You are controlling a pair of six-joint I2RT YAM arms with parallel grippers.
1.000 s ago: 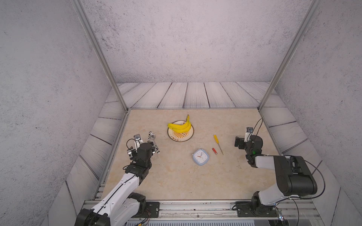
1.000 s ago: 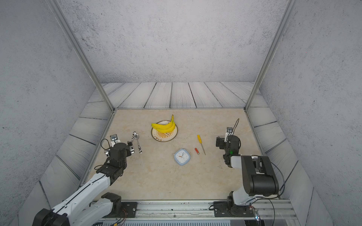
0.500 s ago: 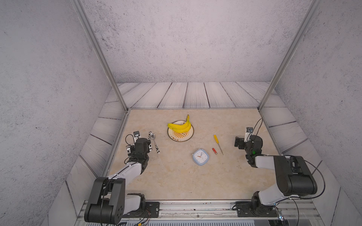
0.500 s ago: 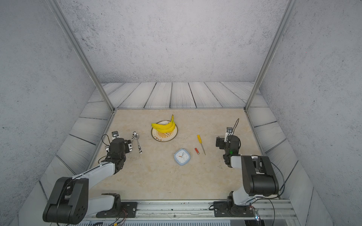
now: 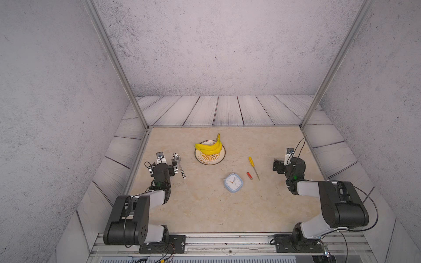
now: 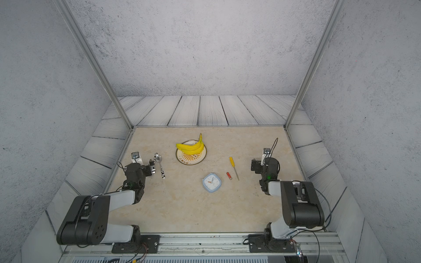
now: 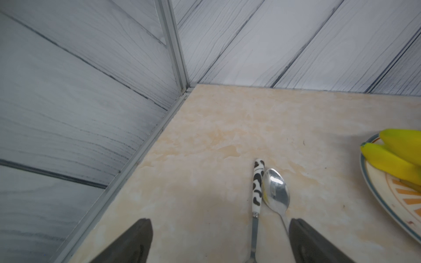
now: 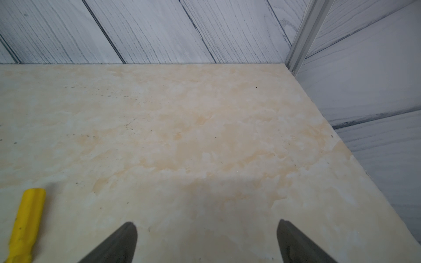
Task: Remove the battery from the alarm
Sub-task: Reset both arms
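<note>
Left hand (image 7: 219, 222), right hand (image 8: 206, 223): both spread wide, empty.
Battery (image 5: 249, 175), red cylinder, lies flat on marbled counter (image 5: 205, 205) between rounded-square blue alarm (image 5: 233, 182), dial up, and yellow-handled screwdriver (image 5: 253, 167); long axis near-parallel to screwdriver.

Setting was a robot test cell in a lab, not a lived-in room. Grey textured wall panels (image 5: 216, 50) closed three sides, joined by bare aluminium posts (image 5: 114, 63); wood-print boards (image 5: 227, 110) sloped down to a marble-print tabletop (image 5: 205, 205). A left arm (image 5: 134, 211) and a right arm (image 5: 339, 205) were mounted on a metal rail (image 5: 227, 240) along the near edge. Household props, a plate (image 5: 210, 160) of bananas (image 5: 208, 147), a spoon (image 5: 178, 158), a screwdriver (image 5: 251, 161) and an alarm (image 5: 233, 182), lay spread out like staged items. The panels were possibly printed sheet rather than plaster; both top views were too coarse to settle it.
</note>
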